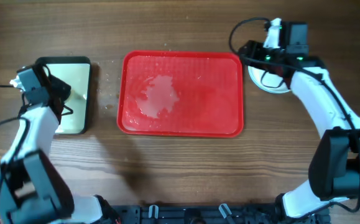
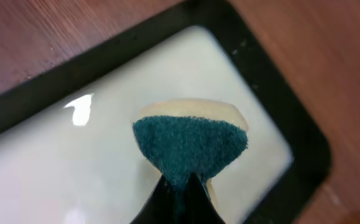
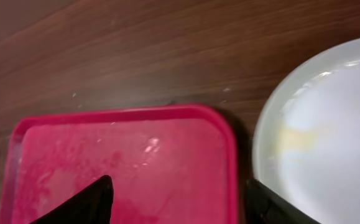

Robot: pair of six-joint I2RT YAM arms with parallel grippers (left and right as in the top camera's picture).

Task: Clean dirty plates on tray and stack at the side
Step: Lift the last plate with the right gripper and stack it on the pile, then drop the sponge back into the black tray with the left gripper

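Wooden tabletop (image 1: 180,180), and the big red tray (image 1: 211,93) sits mid-way along it nearer the far edge: wet, smeary, no plate on it. The cream tray (image 1: 74,118) is by the left edge. The plates (image 3: 329,137) are off toward the far right corner, but I can't count the stack.

The left fingers (image 2: 180,186) are clamped on the sponge (image 2: 189,146) over the cream tray. The right fingers (image 3: 178,185) are spread wide, gripping nothing. Looks nearly done to me. I'd lay the sponge flat and lift the right arm straight up so it doesn't nudge the stack.

Overhead: fixed, straight down, whole table (image 1: 180,177), far.
Left wrist: close, down onto cream tray (image 2: 74,155), shared with overhead.
Right wrist: close, oblique, red tray (image 3: 124,168) corner and plate (image 3: 329,143), likewise shared.
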